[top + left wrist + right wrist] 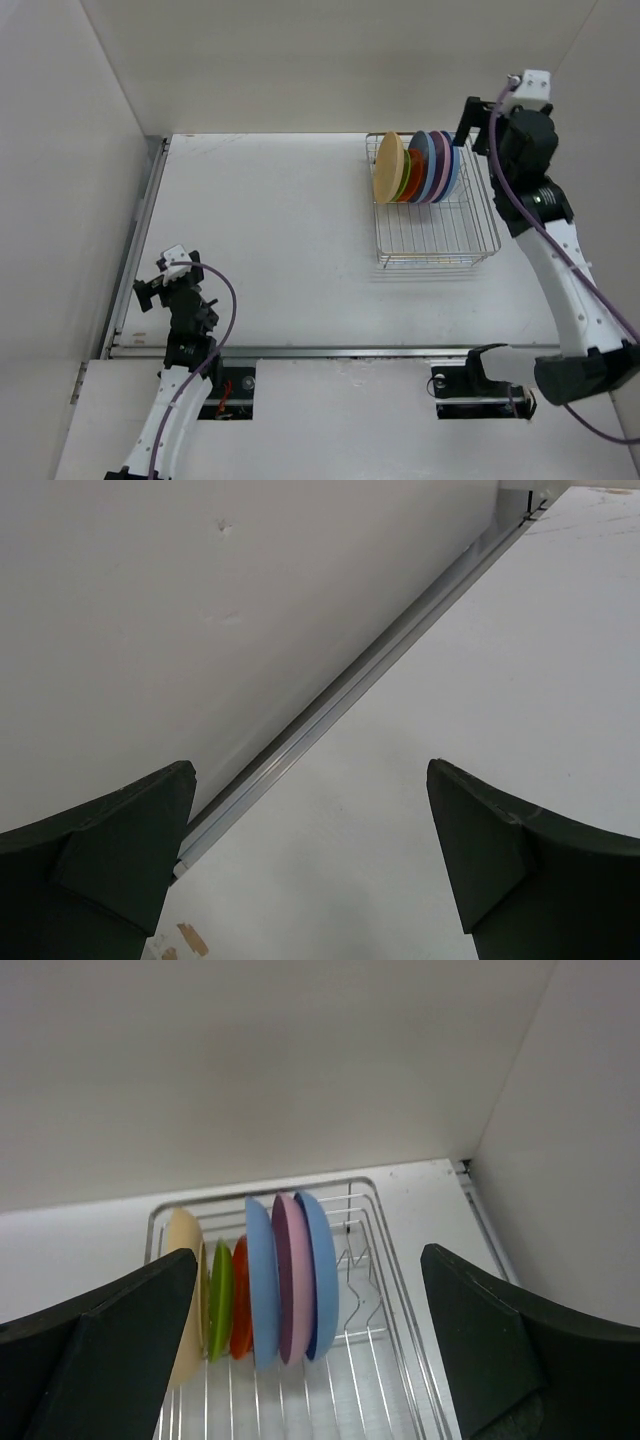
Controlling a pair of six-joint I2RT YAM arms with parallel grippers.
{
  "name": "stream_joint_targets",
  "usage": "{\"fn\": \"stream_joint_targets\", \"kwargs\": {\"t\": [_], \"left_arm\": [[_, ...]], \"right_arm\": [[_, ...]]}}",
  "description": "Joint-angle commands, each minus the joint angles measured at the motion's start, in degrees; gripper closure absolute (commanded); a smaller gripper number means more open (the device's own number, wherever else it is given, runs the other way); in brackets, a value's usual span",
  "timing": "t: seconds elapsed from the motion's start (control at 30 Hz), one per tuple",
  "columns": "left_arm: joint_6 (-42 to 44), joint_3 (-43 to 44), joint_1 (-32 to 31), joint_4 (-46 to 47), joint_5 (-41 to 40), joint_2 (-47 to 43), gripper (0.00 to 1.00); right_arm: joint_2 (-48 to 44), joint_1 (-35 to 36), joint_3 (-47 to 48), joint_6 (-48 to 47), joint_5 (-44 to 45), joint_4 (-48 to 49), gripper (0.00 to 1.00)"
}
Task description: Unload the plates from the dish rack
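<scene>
Right gripper faces plates standing on edge.

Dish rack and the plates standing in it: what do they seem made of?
The rectangular silver wire dish rack looks like chromed or polished metal: thin shiny rods. The round plain-coloured plates look like matte plastic, possibly ceramic: flat even colour, no glare.

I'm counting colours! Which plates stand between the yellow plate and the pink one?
The right wrist view shows three in the dish rack: the green plate, the orange plate, then the light blue plate.
</scene>
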Motion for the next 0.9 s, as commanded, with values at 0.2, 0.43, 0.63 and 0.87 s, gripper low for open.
{"fn": "stream_joint_targets", "kwargs": {"t": [0.2, 0.43, 0.63, 0.87], "left_arm": [[-0.3, 1.7, 0.1, 2.9, 0.4, 2.2, 0.00], [-0.3, 2.2, 0.1, 2.9, 0.4, 4.7, 0.00], [-0.3, 2.7, 0.1, 2.9, 0.4, 5.8, 0.00], [-0.3, 2.7, 0.1, 2.9, 0.4, 5.8, 0.00]], "right_arm": [[16.4, 7.9, 13.4, -5.7, 18.5, -10.2, 0.00], [18.0, 8.5, 15.4, -5.0, 2.6, -12.6, 0.00], [24.9, 9.6, 22.9, -4.5, -2.9, -23.1, 0.00], [30.0, 14.0, 29.1, -4.5, 10.4, -23.5, 0.00]]}}
